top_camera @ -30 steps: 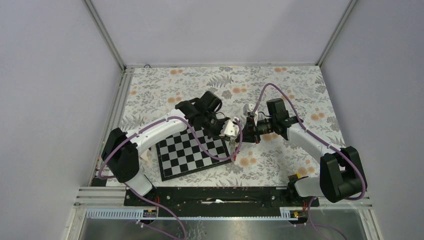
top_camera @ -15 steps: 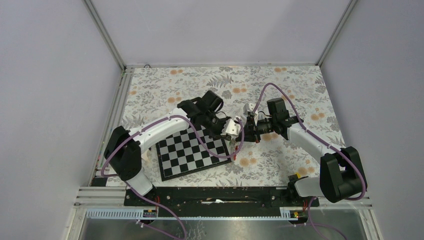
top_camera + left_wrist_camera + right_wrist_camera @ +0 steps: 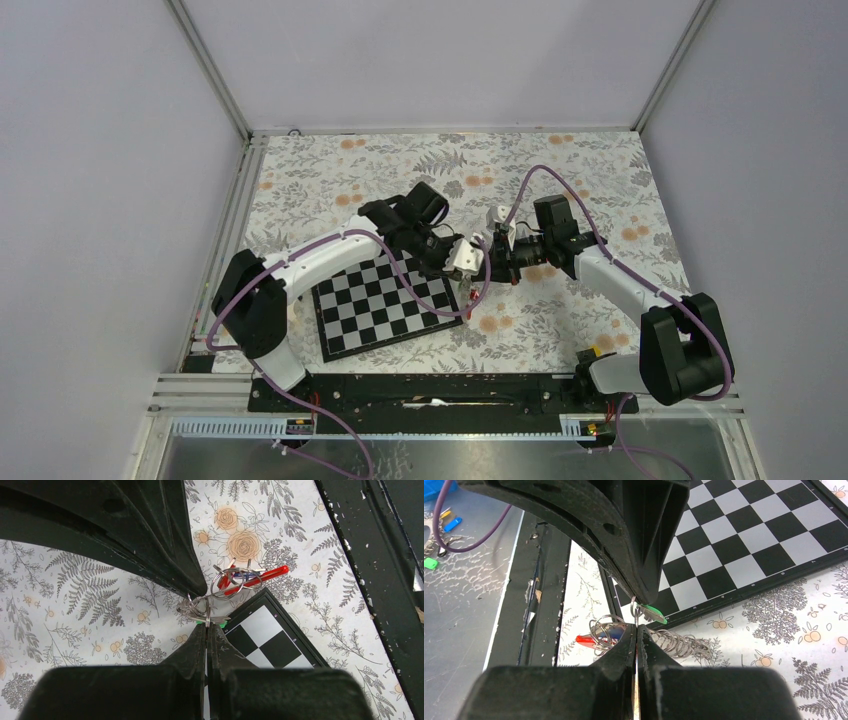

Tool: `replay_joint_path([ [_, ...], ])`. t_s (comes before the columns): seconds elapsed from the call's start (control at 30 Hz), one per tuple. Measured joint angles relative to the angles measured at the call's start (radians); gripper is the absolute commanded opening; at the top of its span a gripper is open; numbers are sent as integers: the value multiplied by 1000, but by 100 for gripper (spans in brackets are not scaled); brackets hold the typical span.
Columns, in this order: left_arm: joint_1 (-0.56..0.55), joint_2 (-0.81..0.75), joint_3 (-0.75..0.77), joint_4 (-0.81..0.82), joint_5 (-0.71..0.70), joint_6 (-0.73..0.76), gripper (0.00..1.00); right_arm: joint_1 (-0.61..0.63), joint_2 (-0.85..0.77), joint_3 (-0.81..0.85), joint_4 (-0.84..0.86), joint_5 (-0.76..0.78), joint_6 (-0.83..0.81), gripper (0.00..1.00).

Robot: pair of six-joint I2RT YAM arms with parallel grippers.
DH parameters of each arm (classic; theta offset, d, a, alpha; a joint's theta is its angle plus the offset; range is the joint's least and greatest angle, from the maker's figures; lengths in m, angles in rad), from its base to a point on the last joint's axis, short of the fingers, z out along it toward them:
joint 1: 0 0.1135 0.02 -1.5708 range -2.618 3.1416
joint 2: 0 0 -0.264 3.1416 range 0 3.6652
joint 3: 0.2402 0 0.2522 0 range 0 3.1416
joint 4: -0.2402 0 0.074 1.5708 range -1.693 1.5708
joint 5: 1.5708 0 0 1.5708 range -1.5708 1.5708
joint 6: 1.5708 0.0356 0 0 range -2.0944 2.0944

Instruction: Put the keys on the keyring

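Note:
Both grippers meet tip to tip above the table, just off the chessboard's (image 3: 380,305) right corner. My left gripper (image 3: 206,626) is shut on a small metal ring (image 3: 197,605) that a green key hangs from. My right gripper (image 3: 636,626) is shut on that same thin ring (image 3: 636,614), with the green key (image 3: 655,613) just past its tips. Below the grippers' tips hangs the keyring (image 3: 260,577), a red piece among loose wire rings, with a blue key (image 3: 616,631) among them. In the top view the left gripper (image 3: 466,262) and the right gripper (image 3: 488,265) almost touch.
A coiled wire spring (image 3: 676,644) hangs above the floral cloth beside the red piece. The black frame rail (image 3: 370,570) runs along the table's near edge. Small blue (image 3: 451,524) and green (image 3: 430,563) bits lie on the grey metal tray beyond it.
The left arm has shifted a little to the right, closing in on the right gripper. Both grippers stay shut.

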Motion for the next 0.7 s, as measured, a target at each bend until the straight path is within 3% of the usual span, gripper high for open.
replay_joint_path([
  [0.7,13,-35,15,3,-23,-66,0,0,-32,6,0,91,14,0],
])
